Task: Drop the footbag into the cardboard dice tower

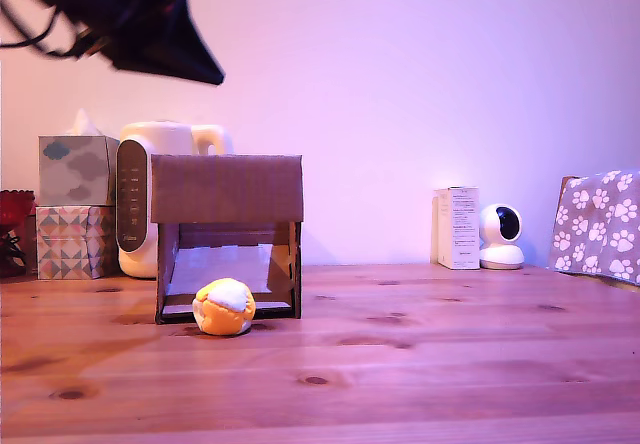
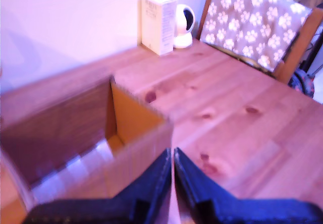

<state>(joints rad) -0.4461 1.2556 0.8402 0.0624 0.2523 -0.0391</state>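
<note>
1. Claw (image 2: pixel 172 156): in the wrist view the two dark fingers meet at their tips with only a hairline gap, clenched on nothing. In the exterior view the arm shows as a dark blurred mass at the top, toward that view's left, high above the desk (image 1: pixel 420 364).
2. Footbag (image 1: pixel 224 306): rests on the wooden desk just in front of the tower's lower opening, touching or nearly touching its base edge. Orange-yellow panels with a white panel on top. Not seen in the wrist view.
3. Cardboard dice tower (image 1: pixel 227 189): stands upright on the desk, plain brown upper band over an opening with dark side posts. In the wrist view its open top (image 2: pixel 113 118) lies below and just beside the claw tips; the inner walls and a pale floor show, somewhat blurred.
4. Behind the tower, exterior view's left: a cream kettle-like appliance (image 1: pixel 160 154) with a dark front panel, and two stacked patterned tissue boxes (image 1: pixel 73 199).
5. Exterior view's right, near the wall: a white carton (image 1: pixel 458 227) just beside a small white security camera (image 1: pixel 499 236); a paw-print cloth (image 1: pixel 600 224) at the edge.
</note>
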